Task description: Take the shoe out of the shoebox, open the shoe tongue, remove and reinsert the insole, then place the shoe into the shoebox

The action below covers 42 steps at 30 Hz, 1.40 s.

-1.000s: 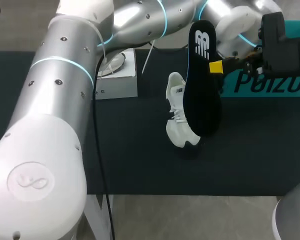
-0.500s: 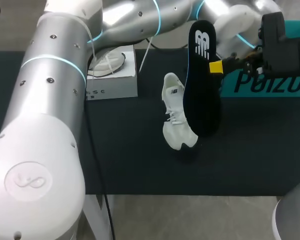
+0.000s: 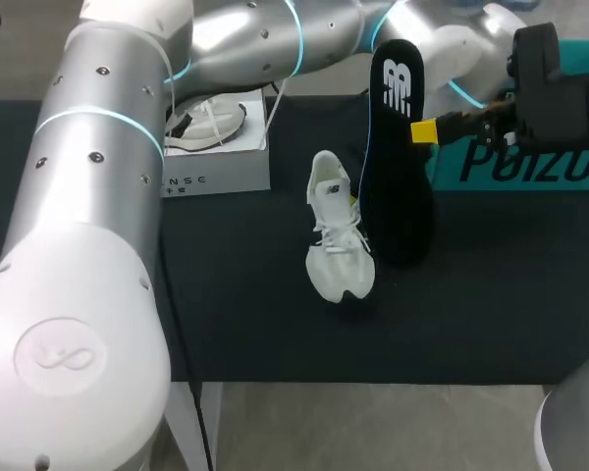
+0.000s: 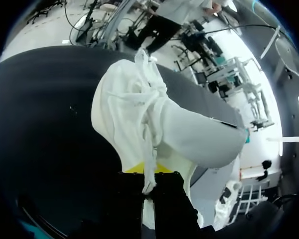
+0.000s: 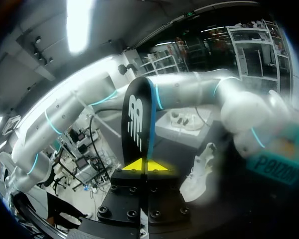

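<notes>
Shoebox sat at the table's left with a second shoe inside | your left gripper was clamped on the white shoe mid-table, toe toward the near edge | just right, your right gripper pinched the black insole upright.

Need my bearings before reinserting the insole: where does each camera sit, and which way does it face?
Head view: above and behind the robot, looking down on the table; left arm and right gripper show.
Left wrist view: on the left wrist, looking along the left gripper at the white shoe it holds.
Right wrist view: on the right wrist, looking along the right gripper at the black insole it clamps; left arm beyond.
Shared: head and right wrist views both show white shoe, black insole and shoebox.
</notes>
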Motion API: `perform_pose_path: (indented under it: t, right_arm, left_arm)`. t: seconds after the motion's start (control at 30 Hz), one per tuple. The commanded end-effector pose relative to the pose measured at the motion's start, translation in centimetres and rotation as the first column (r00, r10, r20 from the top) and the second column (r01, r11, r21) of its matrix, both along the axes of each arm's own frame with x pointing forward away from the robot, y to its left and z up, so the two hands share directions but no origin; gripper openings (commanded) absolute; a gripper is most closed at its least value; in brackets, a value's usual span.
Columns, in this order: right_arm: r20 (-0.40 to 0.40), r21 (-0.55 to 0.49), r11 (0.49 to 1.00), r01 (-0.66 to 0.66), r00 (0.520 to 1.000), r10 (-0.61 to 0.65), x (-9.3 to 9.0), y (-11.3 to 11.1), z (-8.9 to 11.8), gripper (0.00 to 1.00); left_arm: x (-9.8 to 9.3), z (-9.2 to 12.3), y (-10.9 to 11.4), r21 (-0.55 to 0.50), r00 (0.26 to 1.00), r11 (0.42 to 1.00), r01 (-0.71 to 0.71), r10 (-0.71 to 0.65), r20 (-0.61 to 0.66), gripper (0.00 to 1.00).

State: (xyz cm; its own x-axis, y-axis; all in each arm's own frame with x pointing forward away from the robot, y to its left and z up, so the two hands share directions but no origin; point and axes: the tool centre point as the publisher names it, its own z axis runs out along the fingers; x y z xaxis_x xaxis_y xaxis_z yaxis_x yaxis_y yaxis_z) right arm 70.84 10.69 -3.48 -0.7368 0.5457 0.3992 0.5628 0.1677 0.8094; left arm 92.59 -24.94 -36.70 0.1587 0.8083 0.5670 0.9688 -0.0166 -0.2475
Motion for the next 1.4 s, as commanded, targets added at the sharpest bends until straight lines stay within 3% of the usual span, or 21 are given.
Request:
perform_pose_path:
  t: [0.03,0.07,0.1,0.37,0.73,1.17,1.4]
  right_arm:
    - [-0.001,-0.001,1.0,0.003,1.0,-0.003,0.1,0.2,-0.1,0.0]
    - [-0.001,-0.001,1.0,0.003,1.0,-0.003,0.1,0.2,-0.1,0.0]
    - [-0.001,-0.001,1.0,0.003,1.0,-0.003,0.1,0.2,-0.1,0.0]
    - [-0.001,-0.001,1.0,0.003,1.0,-0.003,0.1,0.2,-0.1,0.0]
    - [-0.001,-0.001,1.0,0.003,1.0,-0.003,0.1,0.2,-0.1,0.0]
    - [-0.001,-0.001,1.0,0.003,1.0,-0.003,0.1,0.2,-0.1,0.0]
    - [-0.001,-0.001,1.0,0.003,1.0,-0.003,0.1,0.2,-0.1,0.0]
  left_arm:
    - [0.2,-0.3,-0.2,0.009,1.0,1.0,-0.004,0.004,-0.006,0.0]
    - [0.1,0.0,-0.2,0.004,1.0,1.0,-0.005,0.005,0.0,0.53]
    - [-0.1,0.4,-0.1,-0.006,1.0,1.0,-0.003,0.003,0.005,1.0]
    - [-0.4,3.9,0.9,-0.092,0.994,0.992,-0.088,0.094,0.063,1.0]
    - [1.6,7.2,2.3,-0.224,0.922,0.92,-0.322,0.358,0.146,1.0]
    - [1.7,9.6,2.1,-0.319,0.814,0.811,-0.49,0.557,0.167,1.0]
    - [1.7,9.8,2.6,-0.327,0.801,0.799,-0.505,0.575,0.167,1.0]
